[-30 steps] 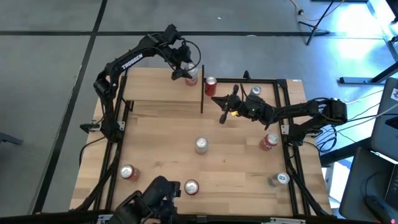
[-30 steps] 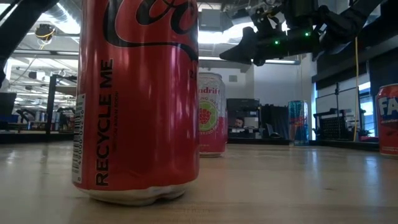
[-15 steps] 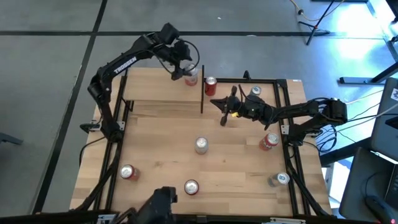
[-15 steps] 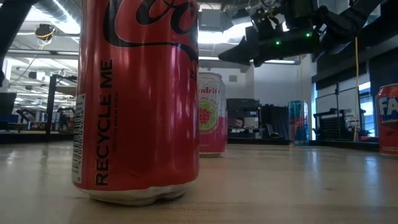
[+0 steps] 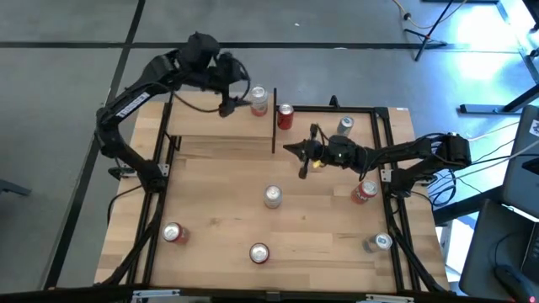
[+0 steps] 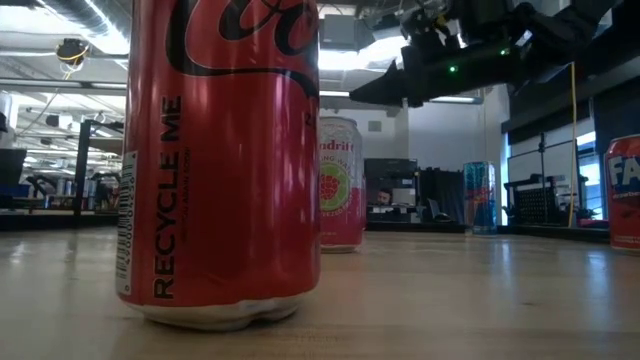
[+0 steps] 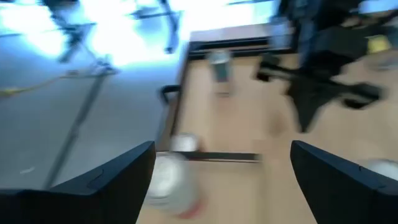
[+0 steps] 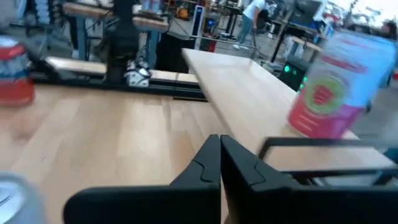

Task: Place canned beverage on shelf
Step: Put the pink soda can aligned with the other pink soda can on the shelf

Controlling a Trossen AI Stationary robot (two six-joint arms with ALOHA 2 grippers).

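The fingers of the left gripper (image 5: 226, 94) are spread wide apart with nothing between them, as seen in the left wrist view, where a gap of floor and wood separates the two dark fingers (image 7: 106, 180). This gripper is held over the right part of the shelf (image 5: 202, 126), at about nine o'clock from a silver-and-red can (image 5: 258, 100). That can stands upright on the shelf, its long axis vertical and its top facing the overhead camera. At about four o'clock from it, just beside it, a red can (image 5: 285, 115) also stands upright, against a thin black post (image 5: 274, 118).

The fingers of the right gripper (image 5: 302, 155) are pressed together with nothing held, their tips meeting in the right wrist view (image 8: 219, 163). The gripper points toward nine o'clock, above the tabletop (image 5: 219, 210) near its middle, and is seen raised in the low view (image 6: 400, 85).

Further cans stand upright on the tabletop: a silver can (image 5: 272, 196) at the centre, a red-topped can (image 5: 173, 232) toward seven o'clock, another (image 5: 258, 252) at six o'clock, a red can (image 5: 364, 191) at four o'clock from the right gripper, a grey can (image 5: 380, 242) at the near right, and a silver can (image 5: 345, 125) at one o'clock from the right gripper.
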